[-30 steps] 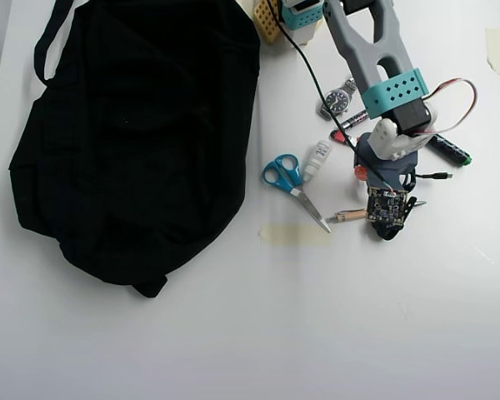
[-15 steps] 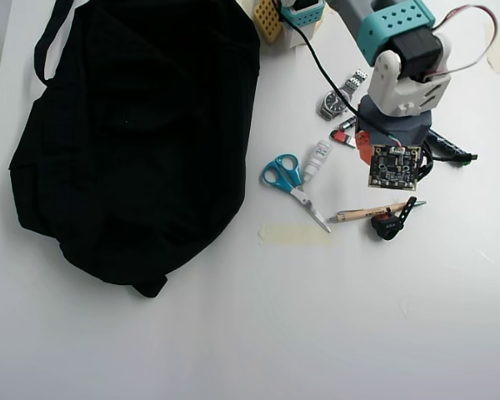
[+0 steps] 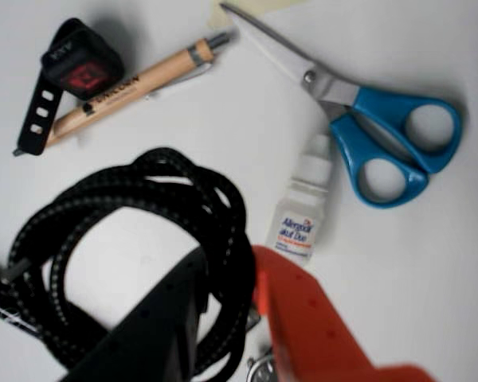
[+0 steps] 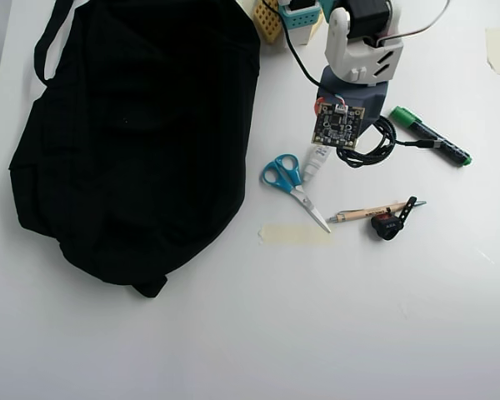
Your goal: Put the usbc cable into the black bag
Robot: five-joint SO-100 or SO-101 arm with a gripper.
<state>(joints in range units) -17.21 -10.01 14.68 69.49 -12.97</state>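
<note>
In the wrist view the usbc cable (image 3: 135,231) is a coil of thin black cord. My gripper (image 3: 229,261) is shut on it, with one side of the coil pinched between the black jaw and the orange jaw. In the overhead view the gripper (image 4: 343,143) is near the arm's base, and the usbc cable (image 4: 375,143) hangs out to its right with the plug end pointing right. The black bag (image 4: 133,142) lies floppy across the left half of the table, well to the left of the gripper, its strap loop (image 4: 48,42) at the top left.
Blue-handled scissors (image 4: 287,179) and a small white dropper bottle (image 4: 317,158) lie between gripper and bag. A green-capped marker (image 4: 429,133) lies to the right. A wooden pen (image 4: 371,212), a black bike light (image 4: 389,223) and a tape strip (image 4: 293,235) lie nearer the front.
The gripper has moved from beside the bike light up toward the arm's base, carrying the cable coil with it. The green-capped marker is now uncovered.
</note>
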